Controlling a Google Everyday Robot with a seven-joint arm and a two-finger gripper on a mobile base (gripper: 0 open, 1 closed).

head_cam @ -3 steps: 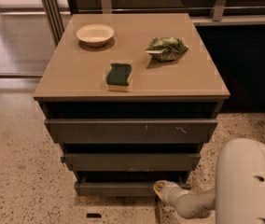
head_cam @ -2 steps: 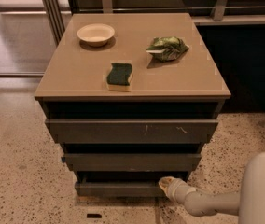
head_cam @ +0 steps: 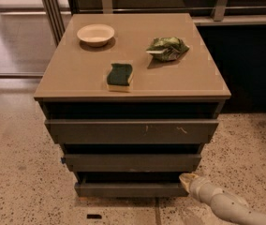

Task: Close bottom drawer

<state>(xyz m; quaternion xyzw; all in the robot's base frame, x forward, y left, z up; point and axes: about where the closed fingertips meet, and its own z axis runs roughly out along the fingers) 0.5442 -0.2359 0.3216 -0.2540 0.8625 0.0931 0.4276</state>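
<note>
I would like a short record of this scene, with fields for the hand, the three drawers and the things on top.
hand: low on the right, by the right end of the bottom drawer
bottom drawer: partly pulled out
middle drawer, top drawer: also partly out
on cabinet top: pale bowl, green sponge, green bag

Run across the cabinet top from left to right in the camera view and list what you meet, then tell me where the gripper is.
Across the top: cream bowl → green sponge → green snack bag. The gripper is low down, at the right end of the bottom drawer.
</note>
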